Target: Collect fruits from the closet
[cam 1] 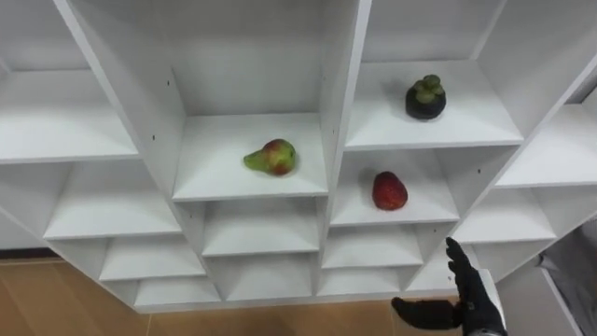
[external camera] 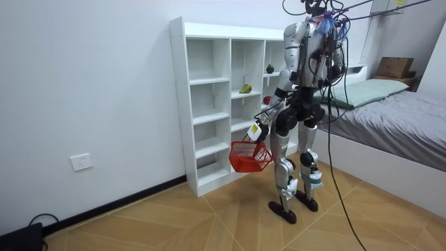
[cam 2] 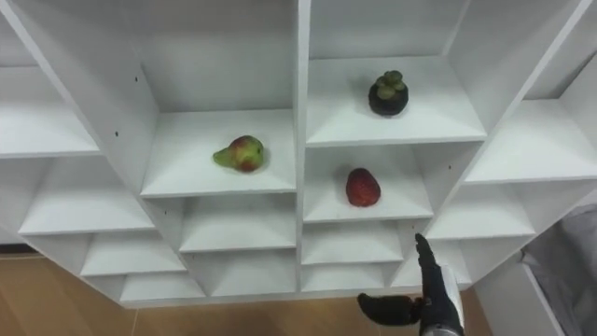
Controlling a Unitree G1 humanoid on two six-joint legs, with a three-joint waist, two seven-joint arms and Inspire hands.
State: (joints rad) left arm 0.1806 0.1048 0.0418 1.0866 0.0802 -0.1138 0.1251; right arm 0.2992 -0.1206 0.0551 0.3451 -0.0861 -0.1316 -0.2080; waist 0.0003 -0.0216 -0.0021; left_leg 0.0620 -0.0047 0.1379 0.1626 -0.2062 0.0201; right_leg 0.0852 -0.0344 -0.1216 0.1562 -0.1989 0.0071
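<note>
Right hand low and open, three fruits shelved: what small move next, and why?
Probably raise the right hand toward the red fruit: it lies in the compartment nearest above that open hand, while the pear and dark fruit sit farther off. The red basket hangs at the left hand.

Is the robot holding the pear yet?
No, the pear lies on its shelf, while the right hand is open and empty below, and the left hand carries a red basket.
</note>
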